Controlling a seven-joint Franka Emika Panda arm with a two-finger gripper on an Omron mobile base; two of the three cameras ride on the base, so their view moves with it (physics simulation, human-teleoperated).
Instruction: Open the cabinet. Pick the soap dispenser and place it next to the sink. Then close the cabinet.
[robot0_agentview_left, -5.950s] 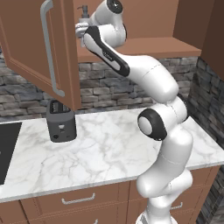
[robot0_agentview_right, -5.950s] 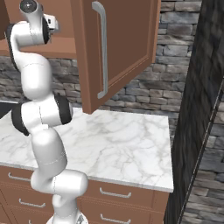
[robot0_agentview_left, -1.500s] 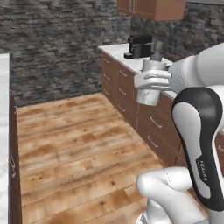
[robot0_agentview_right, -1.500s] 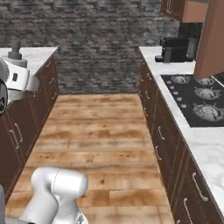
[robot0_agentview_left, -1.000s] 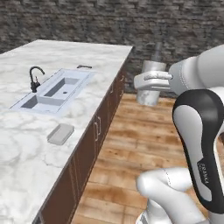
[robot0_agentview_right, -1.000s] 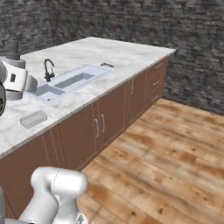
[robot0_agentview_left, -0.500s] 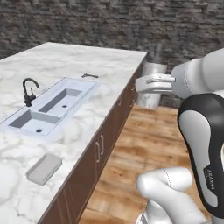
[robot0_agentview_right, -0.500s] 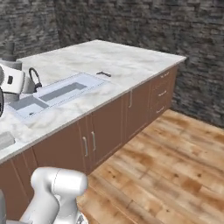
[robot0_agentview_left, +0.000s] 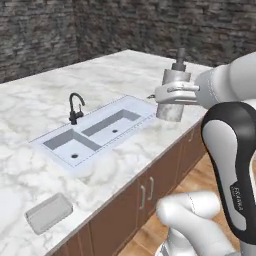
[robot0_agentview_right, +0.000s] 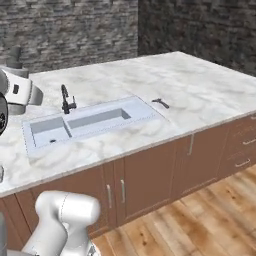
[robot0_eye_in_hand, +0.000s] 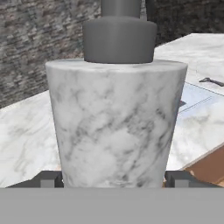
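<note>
Over the near edge of the marble desk (robot0_agentview_left: 115, 80), the hand (robot0_agentview_left: 170, 93) carries the soap dispenser (robot0_agentview_left: 172, 95) upright, dark pump top pointing up, and the bottle hangs clear above the stone, not yet set down. From the hand view the marbled grey body (robot0_eye_in_hand: 116, 124) sits squarely between the two dark fingertips (robot0_eye_in_hand: 49, 178), one on each side of its base, so the jaws stand wide yet are clamped on the bottle, which is about as broad as they go. That is a firm carry, by the look of it.

Working outward: just beside the dispenser, further onto the desk, lies the pale double-basin sink (robot0_agentview_left: 145, 111), its black curved faucet (robot0_agentview_left: 75, 107) on the far rim. A small dark object (robot0_agentview_right: 160, 103) lies on the stone just past one end of the sink; too small to name. At the other end, well apart, a shallow grey tray (robot0_agentview_left: 49, 212) rests near the desk's front edge.

As for progress, the bottle is in hand and at the sink, so the pick reads as done. What remains, I'd judge, is lowering it onto the bare marble beside the basin, letting go, then closing the cabinet
</note>
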